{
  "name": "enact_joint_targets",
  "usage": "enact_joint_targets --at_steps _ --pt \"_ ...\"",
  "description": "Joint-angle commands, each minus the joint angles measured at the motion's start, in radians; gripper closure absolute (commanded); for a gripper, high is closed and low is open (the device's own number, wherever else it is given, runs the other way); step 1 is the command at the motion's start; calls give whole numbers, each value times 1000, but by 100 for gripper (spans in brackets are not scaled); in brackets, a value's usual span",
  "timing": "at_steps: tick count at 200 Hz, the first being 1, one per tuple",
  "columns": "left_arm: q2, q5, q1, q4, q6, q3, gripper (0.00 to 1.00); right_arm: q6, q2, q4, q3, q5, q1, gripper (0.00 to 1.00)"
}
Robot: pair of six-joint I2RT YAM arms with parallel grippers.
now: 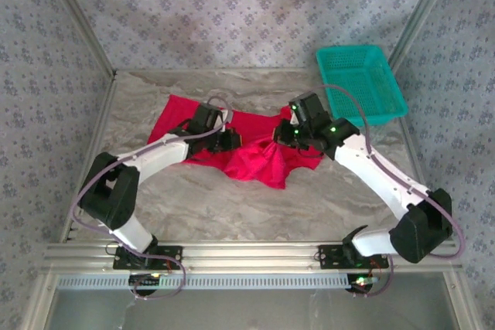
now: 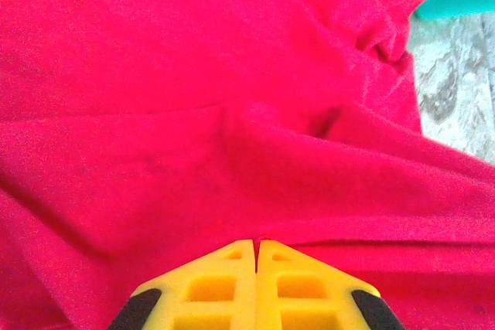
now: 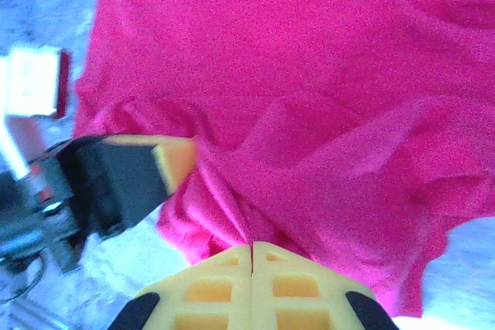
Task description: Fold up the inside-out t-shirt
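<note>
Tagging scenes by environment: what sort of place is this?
Probably a robot lab cell, not a home: a marble-look table with a lone t-shirt on it, aluminium frame rails along its near edge, and patterned backdrop panels around it.

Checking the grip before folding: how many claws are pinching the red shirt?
2. The left claw is shut on the t-shirt near its middle; the right claw grips it farther right.

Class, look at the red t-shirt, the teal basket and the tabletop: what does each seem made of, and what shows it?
The t-shirt: soft matte cloth, since it creases and drapes. The basket: probably moulded plastic, with stiff mesh walls in one even teal. The table: smooth, grey-veined like marble; real stone or a printed laminate, I cannot tell.
</note>
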Motion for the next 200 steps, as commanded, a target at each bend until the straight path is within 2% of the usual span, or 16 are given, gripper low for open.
enact_joint_targets --at_steps 1,26,62,66,80,87,93,107,140,164,200 --pt "29 -16 -4 17 -8 -8 100 -73 89 24 -57 0 -97 100" --pt "43 -50 -3 17 0 -35 100 -108 182 79 -69 20 -186 100" --pt "35 -57 -17 -17 21 -20 100 -106 265 86 -15 -18 -176 100" --pt "28 -64 -23 -28 33 -12 93 -106 264 86 -12 -28 -170 100" --pt "-10 -113 -54 -59 81 7 60 -100 244 98 -16 -52 -146 100" --pt "-33 -139 -73 -71 111 13 47 -96 227 109 -24 -58 -134 100" --pt "-53 -155 -88 -74 141 16 40 -93 214 115 -30 -64 -126 100" --pt "-96 -186 -123 -67 191 11 33 -92 194 117 -39 -72 -114 100" --pt "-105 -178 -167 -54 201 27 30 -92 168 113 -44 -81 -102 100" --pt "-34 -153 -175 -63 192 59 35 -92 158 112 -40 -82 -97 100" --pt "78 -162 -178 -68 179 113 36 -92 143 99 -24 -81 -85 100"
